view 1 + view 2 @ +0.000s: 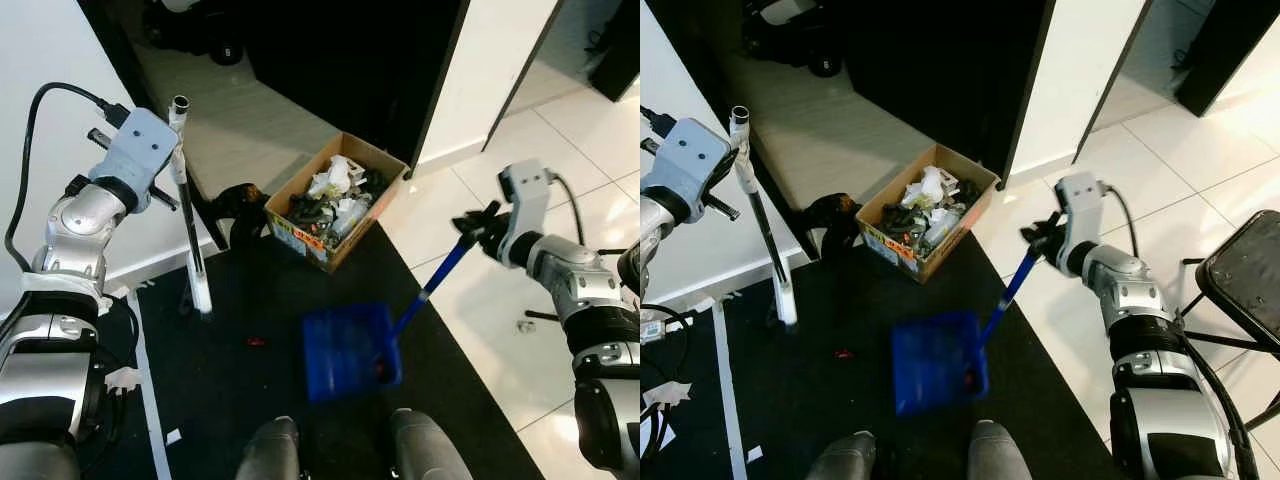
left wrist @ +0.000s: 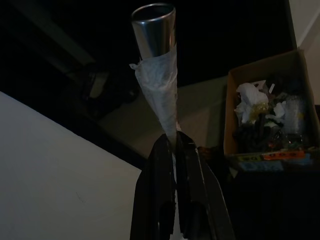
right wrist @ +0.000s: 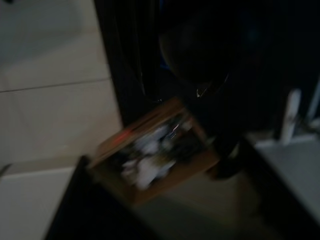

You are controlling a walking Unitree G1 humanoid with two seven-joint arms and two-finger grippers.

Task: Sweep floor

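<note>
- Dustpan (image 1: pixel 350 352), blue, sits low over the black mat (image 1: pixel 230 380), just in front of the robot's two feet (image 1: pixel 345 450); its image is slightly blurred. Its blue handle (image 1: pixel 432 280) slopes up and away from the pan to the right hand (image 1: pixel 478 228).
- Right hand is clenched on the top end of that handle, held over the edge where the mat meets the pale tiled floor (image 1: pixel 560 150). A small red scrap (image 1: pixel 256 342) lies on the mat, off to the pan's side away from this hand.
- Left hand (image 1: pixel 172 160) grasps a broom pole (image 1: pixel 190 230), silver and black, close to its top end. The pole stands nearly upright and runs down from the hand to a white lower part (image 1: pixel 203 296) at the mat. In the left wrist view the two black fingers (image 2: pixel 162 200) close around the pole, and a wrap of pale tape (image 2: pixel 160 90) sits above them, below the open metal tip.
- White wall (image 1: pixel 50 120) stands just behind the left arm, with bits of white tape (image 1: pixel 150 400) on the floor below it.
- Cardboard box (image 1: pixel 338 200) full of mixed rubbish stands beyond the dustpan, between the two hands and farther out than both. A dark object (image 1: pixel 238 205) lies just beside the box on the left hand's side.
- Dark doorway (image 1: pixel 340 60) opens behind the box.
- Black stool (image 1: pixel 1240 270) stands on the tiles out past the right arm.
</note>
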